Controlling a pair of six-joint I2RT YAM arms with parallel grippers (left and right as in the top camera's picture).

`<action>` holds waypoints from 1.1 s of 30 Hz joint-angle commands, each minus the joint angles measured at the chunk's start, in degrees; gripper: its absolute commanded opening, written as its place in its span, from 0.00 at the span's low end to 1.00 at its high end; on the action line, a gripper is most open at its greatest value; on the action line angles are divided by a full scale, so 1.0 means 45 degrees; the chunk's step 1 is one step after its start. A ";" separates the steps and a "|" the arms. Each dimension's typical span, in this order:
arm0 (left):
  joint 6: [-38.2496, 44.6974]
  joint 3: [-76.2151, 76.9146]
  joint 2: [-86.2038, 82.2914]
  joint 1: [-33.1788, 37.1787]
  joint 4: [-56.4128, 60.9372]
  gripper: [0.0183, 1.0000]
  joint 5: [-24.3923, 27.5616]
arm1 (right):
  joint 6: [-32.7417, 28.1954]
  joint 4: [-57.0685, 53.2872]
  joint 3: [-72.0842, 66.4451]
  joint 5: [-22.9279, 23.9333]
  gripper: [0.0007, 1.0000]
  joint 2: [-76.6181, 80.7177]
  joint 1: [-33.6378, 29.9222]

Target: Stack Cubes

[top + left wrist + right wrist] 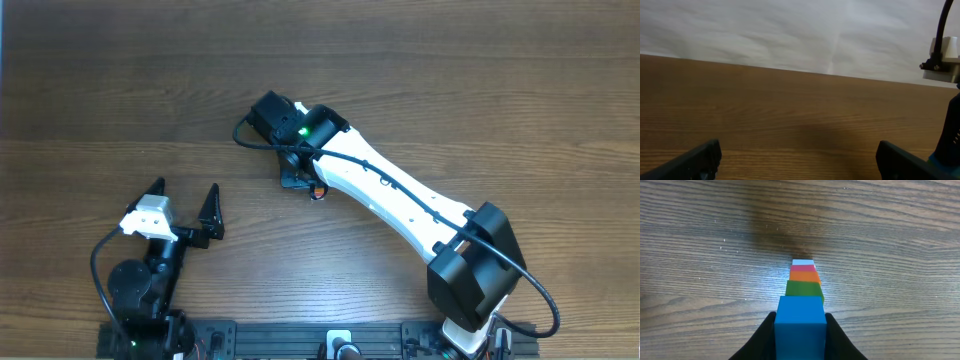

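Blue cube (pixel 800 317) pinched by right gripper (pixel 800 332) over half-hidden green-orange-pink-white stack (pixel 804 277), left gripper (pixel 186 187) at eight o'clock, wide open, empty.

- Table (pixel 480 80): brown wood grain, runs to the left, top and right edges of the top view.
- Wall (pixel 790 30): plain white, behind the table's far edge in the left wrist view.
- Rail (pixel 270 335): black, bottom centre of the top view.

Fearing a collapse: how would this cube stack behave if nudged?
Likely tips easily: the stack is five cubes tall, one cube wide. Faces look smooth and rigid, so cubes may slide apart. The right gripper around the blue cube probably steadies it.
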 commanded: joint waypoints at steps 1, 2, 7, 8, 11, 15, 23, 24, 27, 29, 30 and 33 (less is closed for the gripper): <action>0.0185 -0.0063 -0.0063 -0.0058 -0.0005 1.00 0.0112 | -0.0063 -0.0044 0.0306 -0.0015 0.01 0.0126 0.0131; 0.0185 -0.0063 -0.0063 -0.0058 -0.0005 1.00 0.0112 | -0.0063 -0.0044 0.0306 -0.0015 0.01 0.0131 0.0131; 0.0185 -0.0063 -0.0063 -0.0058 -0.0005 1.00 0.0112 | -0.0063 -0.0039 0.0296 -0.0010 0.01 0.0146 0.0131; 0.0189 -0.0063 -0.0063 -0.0058 -0.0005 1.00 0.0112 | -0.0063 -0.0039 0.0296 -0.0010 0.01 0.0146 0.0131; 0.0185 -0.0063 -0.0063 -0.0058 -0.0005 1.00 0.0112 | -0.0063 -0.0034 0.0272 -0.0010 0.01 0.0146 0.0131; 0.0185 -0.0063 -0.0063 -0.0058 -0.0005 1.00 0.0112 | -0.0063 -0.0034 0.0262 -0.0005 0.01 0.0146 0.0131; 0.0185 -0.0063 -0.0063 -0.0058 -0.0005 1.00 0.0112 | -0.0068 -0.0049 0.0248 0.0000 0.02 0.0146 0.0131; 0.0185 -0.0063 -0.0063 -0.0058 -0.0005 1.00 0.0112 | -0.0068 -0.0049 0.0238 0.0000 0.03 0.0146 0.0131; 0.0185 -0.0063 -0.0063 -0.0058 -0.0005 1.00 0.0112 | -0.0068 -0.0039 0.0180 0.0000 0.06 0.0146 0.0131; 0.0189 -0.0063 -0.0063 -0.0058 -0.0005 1.00 0.0112 | -0.0068 -0.0039 0.0146 0.0000 0.07 0.0146 0.0131; 0.0189 -0.0063 -0.0063 -0.0058 -0.0005 1.00 0.0112 | -0.0068 -0.0039 0.0136 0.0000 0.09 0.0146 0.0131; 0.0185 -0.0063 -0.0063 -0.0058 -0.0005 1.00 0.0117 | -0.0068 -0.0039 0.0131 0.0005 0.12 0.0146 0.0131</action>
